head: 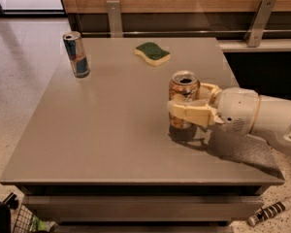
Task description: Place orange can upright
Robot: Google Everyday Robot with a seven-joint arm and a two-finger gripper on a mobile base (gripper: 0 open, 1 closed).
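Note:
The orange can [184,86] stands upright at the right middle of the grey table [106,130], open silver top facing up, its base at or just above the surface with its shadow directly beneath. My gripper [186,104] comes in from the right on a white arm [262,115]. Its beige fingers [191,113] are closed around the lower half of the can, one in front and one behind.
A taller blue-and-silver can [76,54] stands upright at the table's far left. A green-and-yellow sponge [152,53] lies at the far middle. A wooden wall with metal rail posts [256,14] runs behind the table. A wire basket [14,220] sits on the floor at the lower left.

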